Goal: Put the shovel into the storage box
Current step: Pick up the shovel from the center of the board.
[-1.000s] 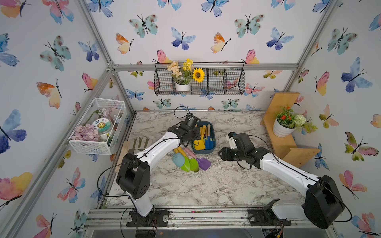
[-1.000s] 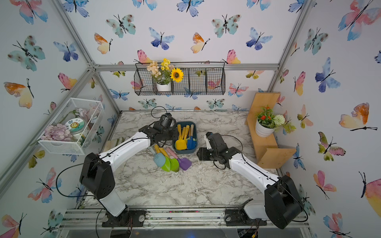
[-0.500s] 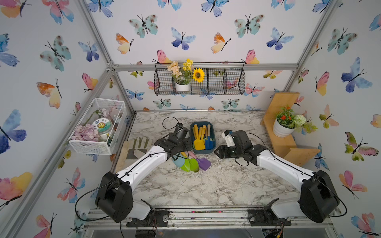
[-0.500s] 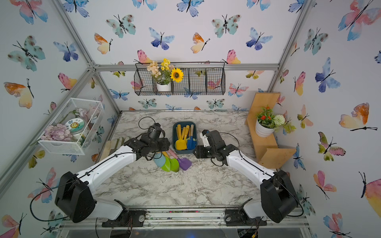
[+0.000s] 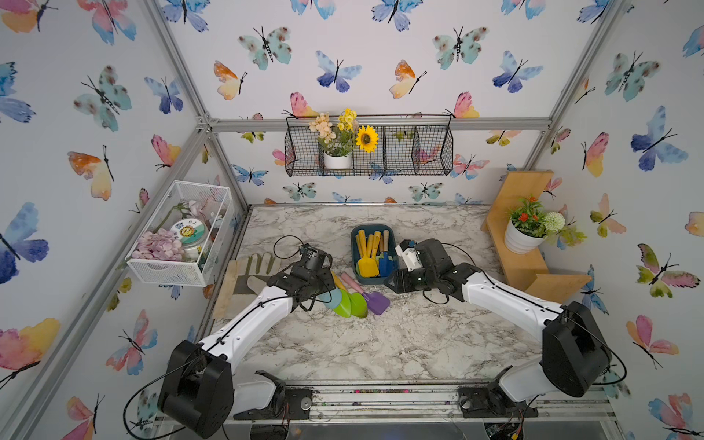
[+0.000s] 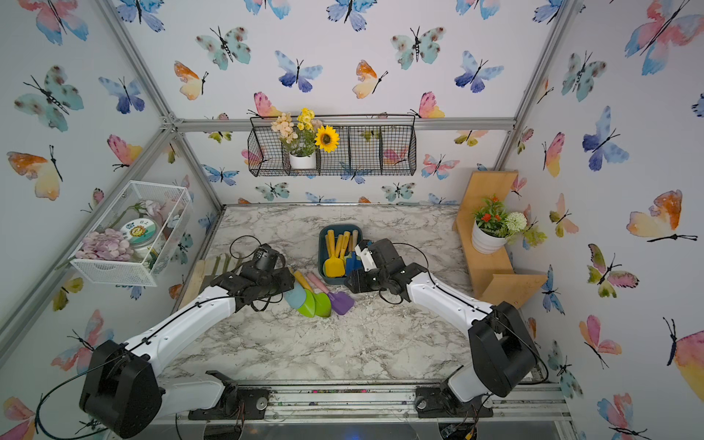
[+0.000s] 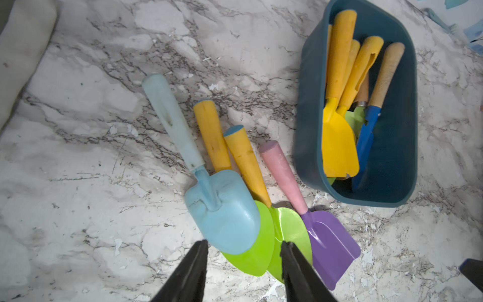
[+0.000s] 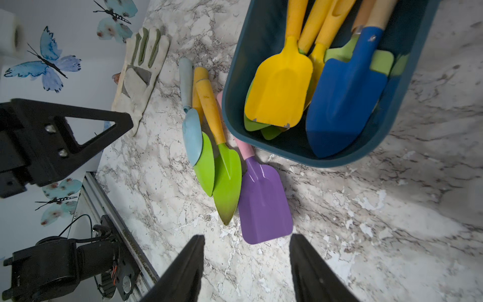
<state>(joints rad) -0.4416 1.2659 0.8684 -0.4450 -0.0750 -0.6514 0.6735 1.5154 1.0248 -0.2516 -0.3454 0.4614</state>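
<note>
The dark teal storage box (image 5: 356, 244) (image 7: 308, 136) (image 8: 235, 78) stands mid-table and holds yellow shovels (image 7: 338, 146) and a blue shovel (image 8: 345, 104). Beside it on the marble lie a light blue shovel (image 7: 224, 217) (image 5: 331, 299), two green shovels (image 8: 226, 180) with yellow handles and a purple shovel (image 8: 264, 201) (image 5: 377, 302) with a pink handle. My left gripper (image 7: 244, 244) hangs open and empty just above the light blue and green blades. My right gripper (image 8: 247, 238) is open and empty over bare marble at the purple blade's tip.
A work glove (image 5: 253, 272) (image 8: 141, 75) lies at the table's left edge. A white mesh basket (image 5: 179, 232) hangs on the left wall and a black wire basket (image 5: 369, 152) on the back wall. A wooden shelf (image 5: 533, 274) with a potted plant stands at the right.
My left arm has drawn back from over the storage box to the shovels lying on the table. My right gripper has shifted a little left toward the purple shovel.
</note>
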